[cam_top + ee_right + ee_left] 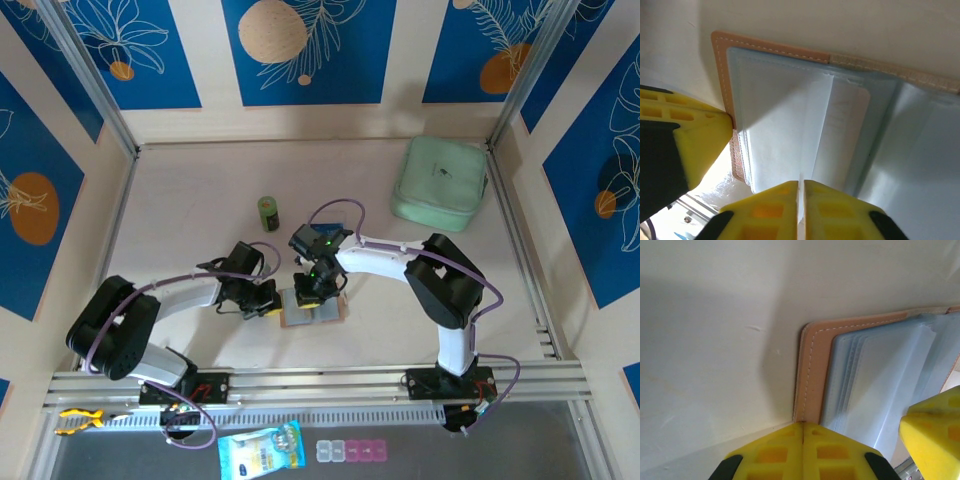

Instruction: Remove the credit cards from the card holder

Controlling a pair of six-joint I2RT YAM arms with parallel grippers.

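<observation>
Tan leather was seen spread flat on the table [200, 180]. The card holder [312, 312] lay opened out near the front edge, between the two arms, with its long side running left to right. The left gripper [802, 450] was shut on the holder's left leather border, apparently to pin it down. The right gripper [801, 210] was closing over the middle, on what looked like the edge of a plastic sleeve [812, 135] stood up edge-on. A pale card [847, 125] was made out in a pocket just beyond those fingertips, slightly to their right. The right arm was judged the nearer to it, and a draw back toward its own fingers was what would be called for.
</observation>
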